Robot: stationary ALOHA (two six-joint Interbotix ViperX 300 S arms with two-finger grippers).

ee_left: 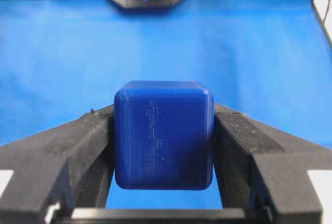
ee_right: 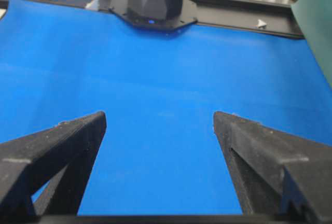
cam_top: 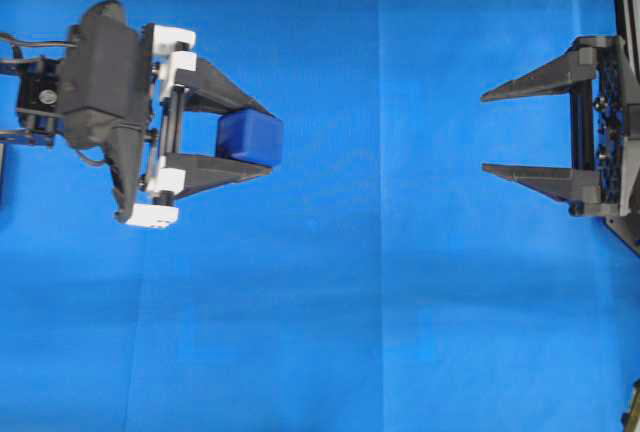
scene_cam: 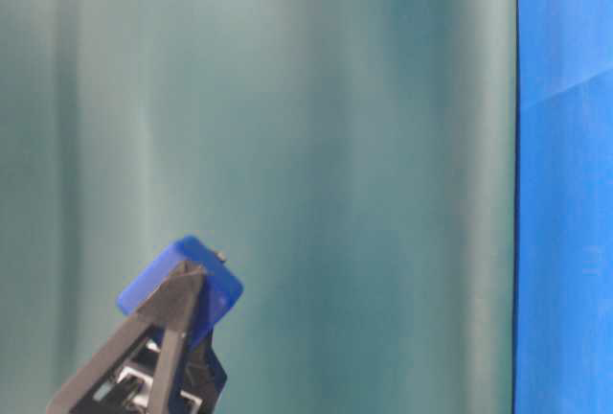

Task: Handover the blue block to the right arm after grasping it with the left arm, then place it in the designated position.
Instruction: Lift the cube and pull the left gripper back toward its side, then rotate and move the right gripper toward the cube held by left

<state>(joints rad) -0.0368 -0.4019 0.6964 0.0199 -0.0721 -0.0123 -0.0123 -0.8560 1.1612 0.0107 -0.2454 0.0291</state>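
We pinch the blue block [cam_top: 250,138] in our left gripper [cam_top: 262,139], well apart from our spread right gripper [cam_top: 484,133]. Only the fingertips hold it, so we judge a careless handover could drop it.

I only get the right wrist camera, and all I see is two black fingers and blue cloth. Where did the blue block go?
Observer: The left gripper has the blue block pinched between its fingers.
Operator: Is it sitting on the cloth?
Observer: No. From table level the block is up in the air, with only the green backdrop behind it.
Operator: Is my gripper near it?
Observer: Not yet. From overhead, the right gripper is open across the blue cloth, with a wide gap between it and the block.
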